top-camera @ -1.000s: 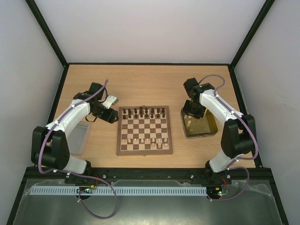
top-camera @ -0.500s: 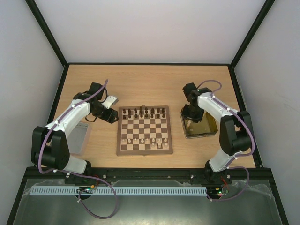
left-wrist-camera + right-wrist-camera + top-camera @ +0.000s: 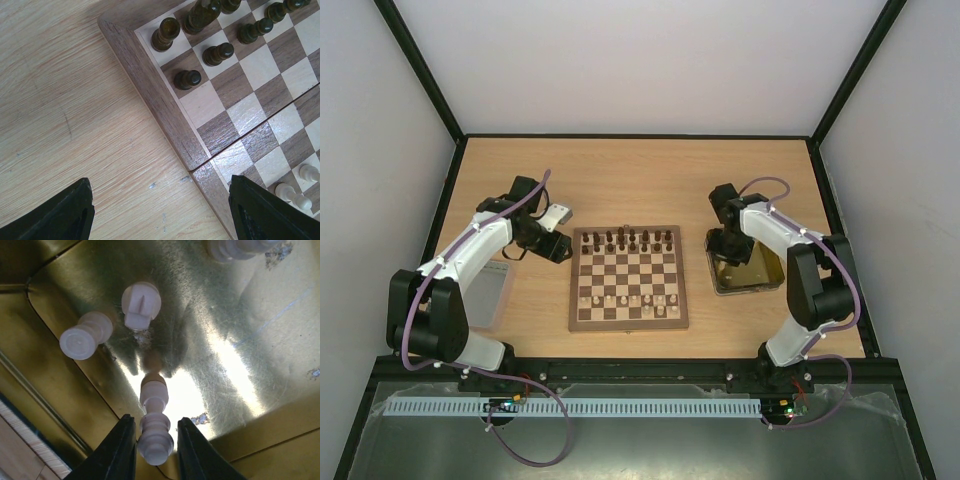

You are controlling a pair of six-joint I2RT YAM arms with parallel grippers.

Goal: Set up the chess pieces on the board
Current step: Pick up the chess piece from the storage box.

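Pale wood forms the table (image 3: 640, 180), where the board (image 3: 628, 323) lies at centre between the two arms. Dark brown pieces (image 3: 188, 78) line its far rows and cream pieces (image 3: 625, 300) its near rows. A shiny yellow tray (image 3: 772, 272) sits just right of the board, with a grey lid (image 3: 488, 295) well to its left. The left gripper (image 3: 160, 200) hangs wide open and empty over the table beside the board's far-left corner. Inside the tray, the right gripper (image 3: 154, 424) has its fingers close on either side of a single cream piece (image 3: 155, 437). Whether they press it cannot be told.
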